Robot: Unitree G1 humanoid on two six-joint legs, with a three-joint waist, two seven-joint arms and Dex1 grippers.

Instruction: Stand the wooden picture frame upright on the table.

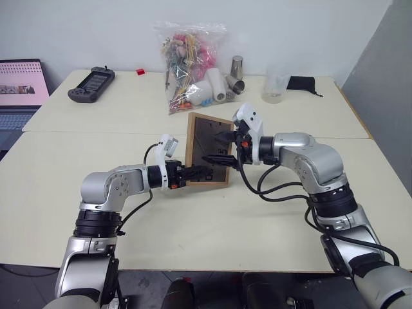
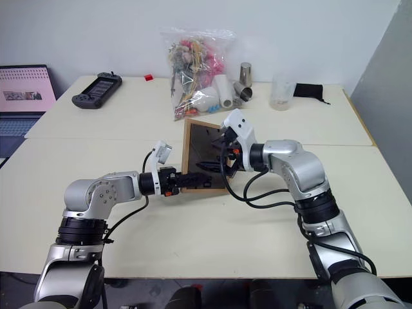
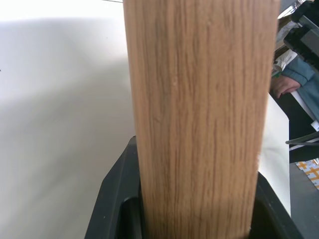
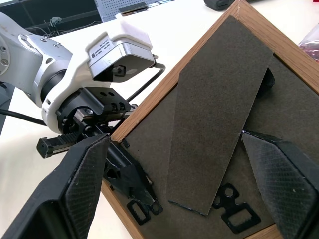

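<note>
Left gripper (image 1: 201,171) clamps the frame's (image 1: 209,151) nine-o'clock edge; right gripper (image 4: 184,164), jaws wide and empty, should pinch the stand flap (image 4: 214,114) squarely.

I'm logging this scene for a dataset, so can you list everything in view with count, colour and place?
picture frame: one, light wood with dark back, held upright mid-table, back toward the robot
stand flap: one, dark grey, on the frame's back
table: cream, two tops joined
game controller: one, black, far left of table
laptop: one, pink screen, left edge
red block: one, far side
plastic bag: one, clear, mixed contents, far centre
white rolls: inside the bag
metal cups: two, silver, one lying
clear cup: one, far right
black pouch: one, far right
left gripper: clamped on the frame's edge
right gripper: open at the frame's back
</note>
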